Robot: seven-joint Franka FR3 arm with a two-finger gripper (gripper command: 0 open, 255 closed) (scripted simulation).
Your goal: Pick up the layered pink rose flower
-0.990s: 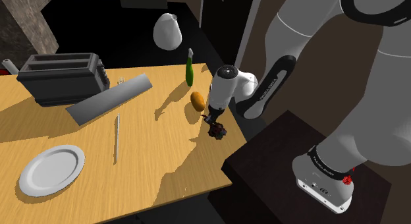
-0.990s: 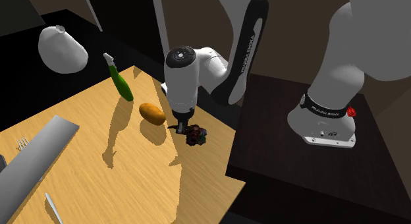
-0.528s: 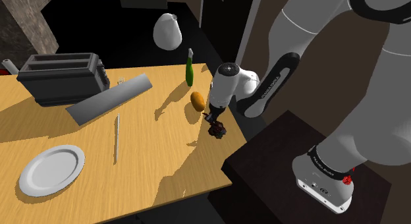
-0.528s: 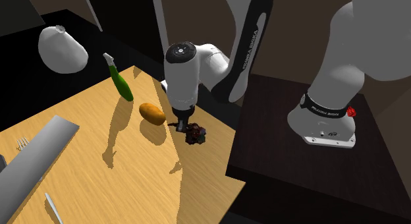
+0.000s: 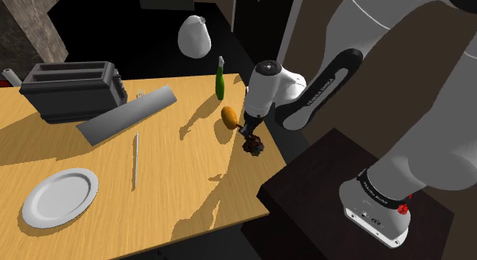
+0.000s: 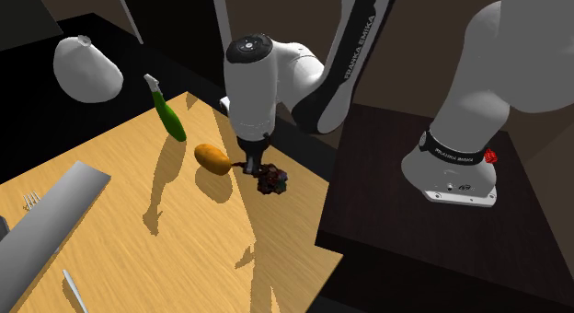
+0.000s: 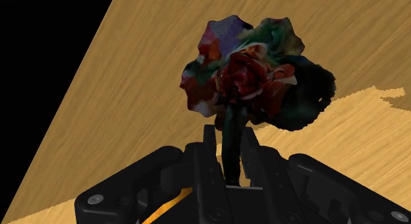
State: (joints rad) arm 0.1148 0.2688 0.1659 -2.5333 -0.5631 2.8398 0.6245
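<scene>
1. Where the bench ends nearest the stand, the gripper points down from the white arm, with the rose at its tip.
2. Fingers: closed on the rose's dark stem, one to each side of it. In the wrist view the stem runs straight up between them to the bloom.
3. Rose: dark red centre, outer petals mottled purple, green and orange, blackish leaves on one side. No pink to be seen.
4. Position of the rose: over the wood close to the bench's edge. In the second exterior view it sits just below the gripper, bloom turned a little toward the stand. Whether it touches the wood I cannot tell for sure; it looks to hang just above.
5. Nearest neighbour: an orange fruit lying on the bench just beside the gripper, apart from the rose.
6. A green bottle stands beyond the fruit, near the far edge.
7. A pale rounded vase shows past the bench, behind the bottle.
8. Toward the shoulder view's left: a grey slab lying slantwise, a fork by its far end, a dark toaster behind it.
9. A knife and a white plate lie nearer the camera, well apart from the rose.
10. Arm shadow falls across the wood around the fruit.
11. Wrist view: a black area lies past the bench's edge.
</scene>
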